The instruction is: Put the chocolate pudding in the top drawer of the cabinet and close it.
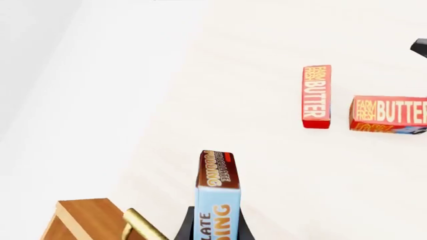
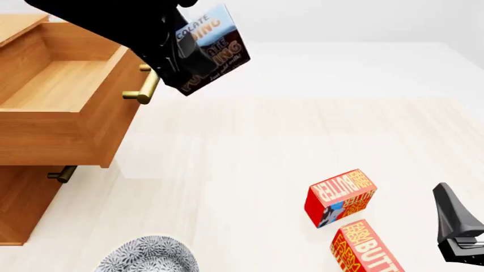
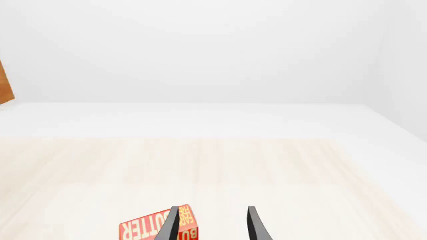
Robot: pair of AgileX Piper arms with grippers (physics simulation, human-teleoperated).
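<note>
Wooden and light brown, the cabinet (image 2: pixel 30 198) was the biggest thing on the table and serves as the landmark. Its top drawer (image 2: pixel 60 113) stood pulled well out, its bare floor visible and its brass handle (image 2: pixel 144 88) facing the arms' working side.

Up by that handle, just off the drawer's front edge and not yet over the cavity, the left gripper (image 2: pixel 178 59) was clamped on the chocolate pudding (image 2: pixel 212 48), which it carried in the air above the level of the drawer rim. In the left wrist view the box (image 1: pixel 217 192) sat edge-on between the two fingers, pinched across its thin dimension at the blue end, the brown end sticking out beyond them.

I judged the box light and stiff, with smooth printed card that could slip or swivel in a narrow pinch; a hold across the flat faces near the middle would steady it better.

Well away from the cabinet, two butter boxes (image 2: pixel 340 195) lay close together. Beyond them the right gripper (image 3: pixel 213 225) hung idle, its jaws parted and holding nothing. A patterned bowl (image 2: pixel 147 258) sat in front of the cabinet.
</note>
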